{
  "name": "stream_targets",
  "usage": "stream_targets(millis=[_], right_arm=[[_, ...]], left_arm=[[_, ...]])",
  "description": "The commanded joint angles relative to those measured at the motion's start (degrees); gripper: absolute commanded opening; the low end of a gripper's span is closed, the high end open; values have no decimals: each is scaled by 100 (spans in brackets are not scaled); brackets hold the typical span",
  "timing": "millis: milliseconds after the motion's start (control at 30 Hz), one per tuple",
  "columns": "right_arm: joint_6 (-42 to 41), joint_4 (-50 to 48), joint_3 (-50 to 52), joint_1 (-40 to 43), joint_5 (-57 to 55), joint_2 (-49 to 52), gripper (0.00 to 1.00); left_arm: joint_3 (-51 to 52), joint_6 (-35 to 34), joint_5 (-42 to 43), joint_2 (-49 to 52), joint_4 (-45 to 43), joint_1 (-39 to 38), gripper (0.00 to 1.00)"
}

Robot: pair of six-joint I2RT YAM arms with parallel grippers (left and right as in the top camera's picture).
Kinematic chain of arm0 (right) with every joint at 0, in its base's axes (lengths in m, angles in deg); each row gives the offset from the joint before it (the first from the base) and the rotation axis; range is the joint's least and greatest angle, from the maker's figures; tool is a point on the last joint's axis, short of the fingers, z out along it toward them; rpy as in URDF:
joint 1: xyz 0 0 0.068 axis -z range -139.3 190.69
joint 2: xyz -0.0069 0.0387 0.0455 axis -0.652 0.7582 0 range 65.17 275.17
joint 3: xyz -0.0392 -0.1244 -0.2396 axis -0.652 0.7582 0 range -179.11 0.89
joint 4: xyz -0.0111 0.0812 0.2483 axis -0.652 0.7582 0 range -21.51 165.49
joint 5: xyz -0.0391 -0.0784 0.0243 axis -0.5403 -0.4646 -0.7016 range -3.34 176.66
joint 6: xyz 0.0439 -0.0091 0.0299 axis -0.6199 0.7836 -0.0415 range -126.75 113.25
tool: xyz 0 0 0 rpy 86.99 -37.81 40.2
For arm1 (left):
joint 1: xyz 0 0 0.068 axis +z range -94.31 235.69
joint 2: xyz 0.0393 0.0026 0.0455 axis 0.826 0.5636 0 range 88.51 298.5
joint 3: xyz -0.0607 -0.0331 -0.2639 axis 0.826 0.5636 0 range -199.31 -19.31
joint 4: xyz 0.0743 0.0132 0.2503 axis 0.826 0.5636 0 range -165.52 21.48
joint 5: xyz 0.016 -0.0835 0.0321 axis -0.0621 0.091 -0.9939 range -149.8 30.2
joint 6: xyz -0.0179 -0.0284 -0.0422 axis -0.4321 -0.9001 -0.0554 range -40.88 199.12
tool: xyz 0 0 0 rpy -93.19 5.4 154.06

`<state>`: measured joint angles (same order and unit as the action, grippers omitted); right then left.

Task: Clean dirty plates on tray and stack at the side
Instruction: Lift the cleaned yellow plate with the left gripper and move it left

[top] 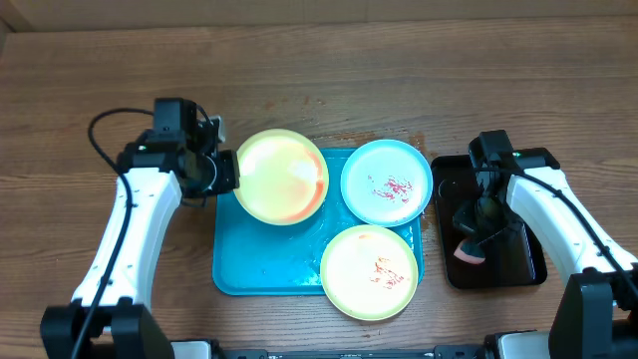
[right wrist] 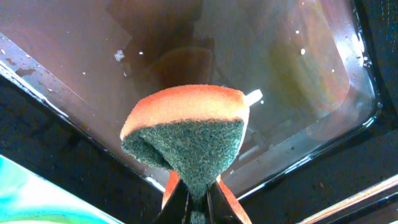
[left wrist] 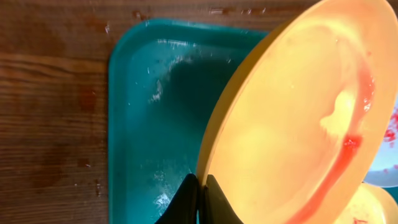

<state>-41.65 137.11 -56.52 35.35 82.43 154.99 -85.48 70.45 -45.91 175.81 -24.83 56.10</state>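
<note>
My left gripper (top: pixel 227 171) is shut on the left rim of a yellow-green plate (top: pixel 282 176), holding it tilted above the turquoise tray (top: pixel 231 269); a red sauce streak runs along its right edge (left wrist: pixel 348 155). The fingers (left wrist: pixel 200 193) pinch the rim in the left wrist view. A light blue plate (top: pixel 387 181) with red smears lies at the tray's back right. A second yellow-green plate (top: pixel 369 271) with red smears lies at the front right. My right gripper (top: pixel 472 239) is shut on an orange-and-green sponge (right wrist: pixel 186 134) above the black tray (top: pixel 523 261).
The black tray holds a shallow film of brownish water (right wrist: pixel 267 68). Bare wet tray floor shows under the lifted plate (left wrist: pixel 155 124). Wooden table (top: pixel 319 70) lies all around; a black cable loops at the back left (top: pixel 100 130).
</note>
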Motion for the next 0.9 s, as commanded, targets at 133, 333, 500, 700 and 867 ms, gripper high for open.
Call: stream_targets(millis=[133, 333, 500, 700, 867], right_arm=[[160, -72, 7, 17, 68, -164, 4], [214, -155, 7, 17, 96, -164, 4], [234, -177, 7, 17, 94, -164, 4], [354, -173, 7, 17, 144, -164, 4], [494, -175, 7, 17, 289, -164, 4]], left_arm=[[-365, 24, -566, -282, 232, 17, 4], [-369, 225, -1788, -282, 529, -372, 4], [-376, 46, -2966, -282, 835, -1113, 4], [-496, -846, -4671, -284, 1600, -1980, 4], [-813, -1641, -5617, -286, 2435, -2334, 4]])
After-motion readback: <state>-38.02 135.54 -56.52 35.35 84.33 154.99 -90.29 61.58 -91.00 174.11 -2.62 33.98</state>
